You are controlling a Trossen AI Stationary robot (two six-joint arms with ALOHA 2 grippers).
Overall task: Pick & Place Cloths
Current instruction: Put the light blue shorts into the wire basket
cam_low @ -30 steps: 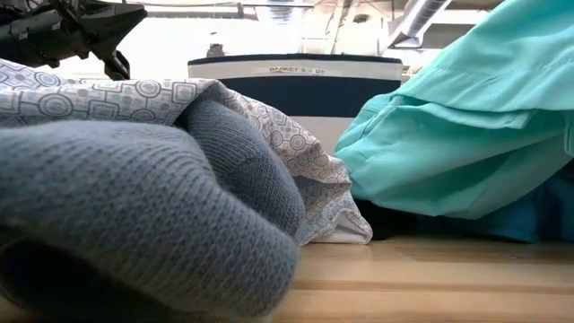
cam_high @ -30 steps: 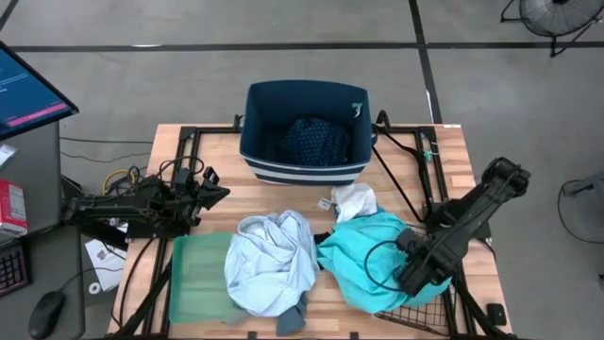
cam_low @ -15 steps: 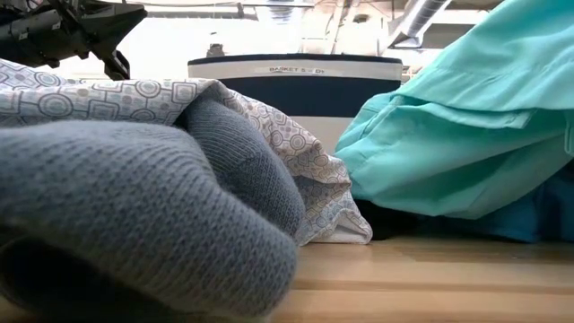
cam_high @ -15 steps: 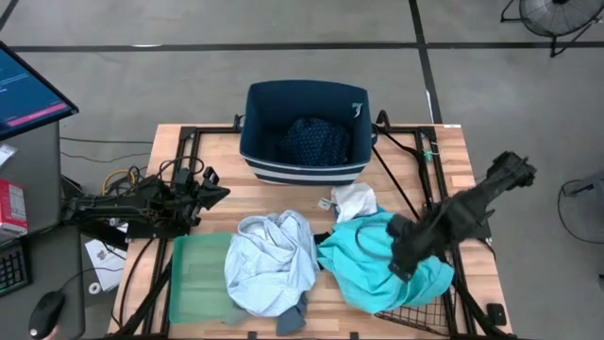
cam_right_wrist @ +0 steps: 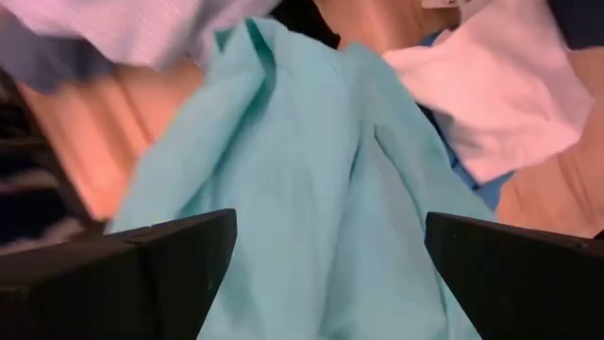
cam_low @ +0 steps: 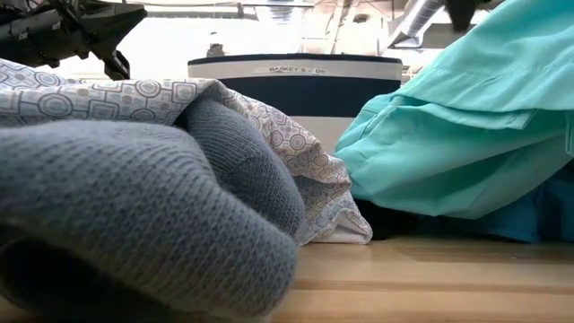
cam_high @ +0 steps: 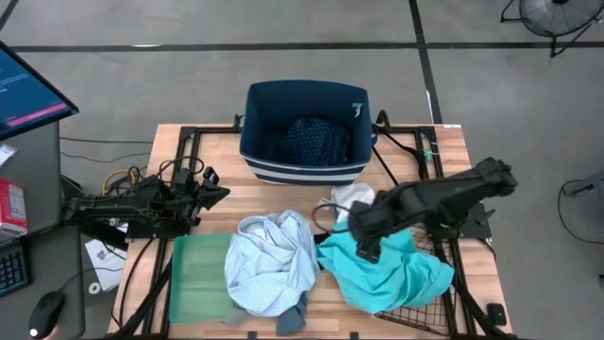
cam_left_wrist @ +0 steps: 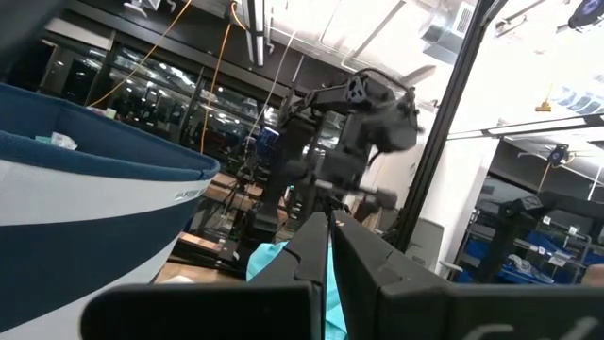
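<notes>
A wooden table (cam_high: pixel 217 194) is standing on a grey floor (cam_high: pixel 189 76), a monitor (cam_high: pixel 28 90) glowing beside it. One navy bin (cam_high: pixel 304 132) is holding one navy dotted cloth (cam_high: pixel 316 142). One turquoise cloth (cam_high: pixel 396 274), one white cloth (cam_high: pixel 357 198), one pale shirt (cam_high: pixel 274 264) and one grey-blue cloth (cam_low: pixel 134 215) are lying near one green tray (cam_high: pixel 196 274). The right gripper (cam_right_wrist: pixel 321 241) is hovering wide open over the turquoise cloth; the left gripper (cam_left_wrist: pixel 329 247) is waiting at the table's left edge, fingers pressed together.

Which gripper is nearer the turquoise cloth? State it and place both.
Right. The right gripper hangs open directly over the turquoise cloth, at its edge toward the bin. The left gripper, shut, waits past the pale shirt, off the cloth entirely.
</notes>
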